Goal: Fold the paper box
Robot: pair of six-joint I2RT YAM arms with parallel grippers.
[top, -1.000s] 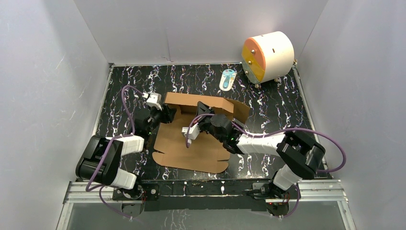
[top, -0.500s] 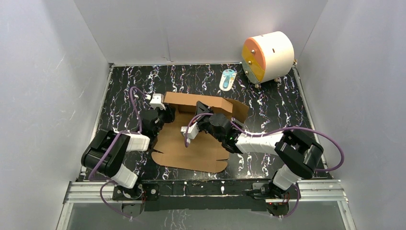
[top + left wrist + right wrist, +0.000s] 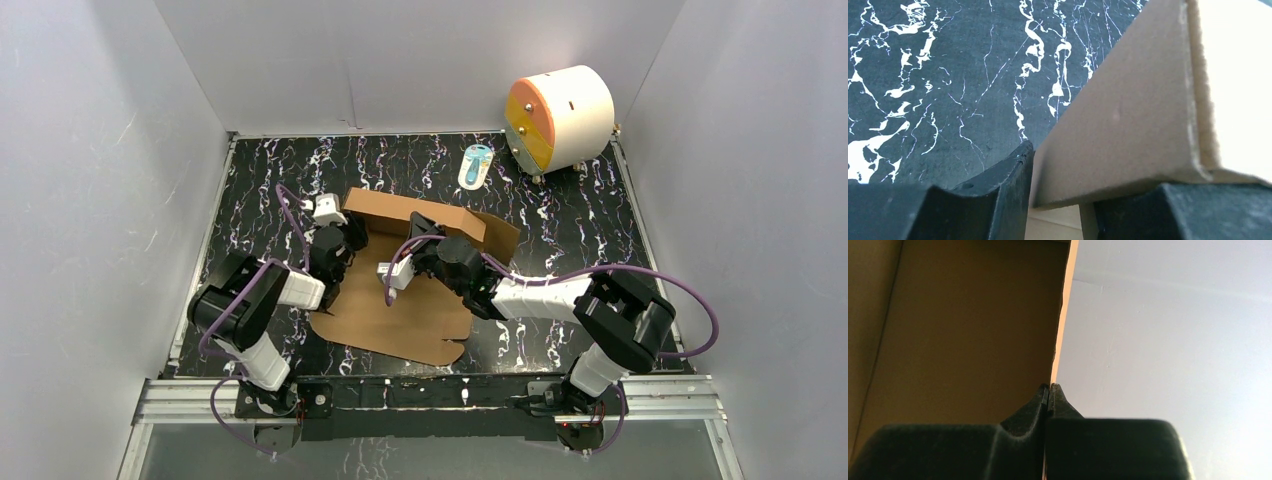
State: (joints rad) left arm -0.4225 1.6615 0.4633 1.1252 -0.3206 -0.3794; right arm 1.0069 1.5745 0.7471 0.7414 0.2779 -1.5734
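Paper box (image 3: 395, 305) is lying partly folded at the centre of the table (image 3: 580, 220), with its rear wall standing. Its 10 o'clock corner is being gripped between the narrowly parted jaws of the left gripper (image 3: 347, 233). A thin panel edge at 12 o'clock is being pinched by the near-closed jaws of the right gripper (image 3: 1049, 390).

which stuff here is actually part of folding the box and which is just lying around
In the job: paper box, left fingers, right fingers.
Lying about: white-and-orange cylinder, small teal item beside it.
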